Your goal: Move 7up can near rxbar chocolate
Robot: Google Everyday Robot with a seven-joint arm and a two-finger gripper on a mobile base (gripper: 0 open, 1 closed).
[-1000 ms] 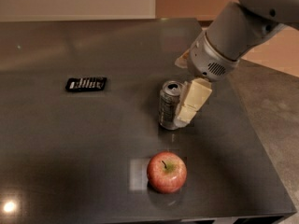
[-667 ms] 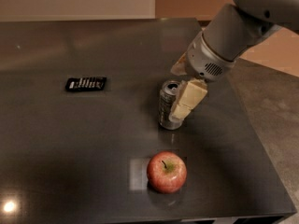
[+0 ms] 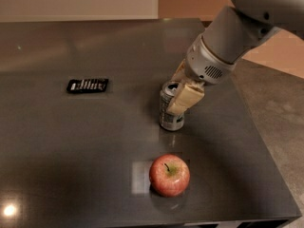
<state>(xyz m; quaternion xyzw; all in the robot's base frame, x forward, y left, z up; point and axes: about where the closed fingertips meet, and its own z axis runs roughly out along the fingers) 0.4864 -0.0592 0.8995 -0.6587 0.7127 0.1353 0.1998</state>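
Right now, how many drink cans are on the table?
1. The 7up can stands upright, right of the rxbar chocolate and behind the apple; the gripper is at its top. None seem hidden.

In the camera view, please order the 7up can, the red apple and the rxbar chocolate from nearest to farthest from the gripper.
1. 7up can, mid-table, right at the gripper.
2. Red apple, toward the front edge, and rxbar chocolate, at the picture's left: too close to call.
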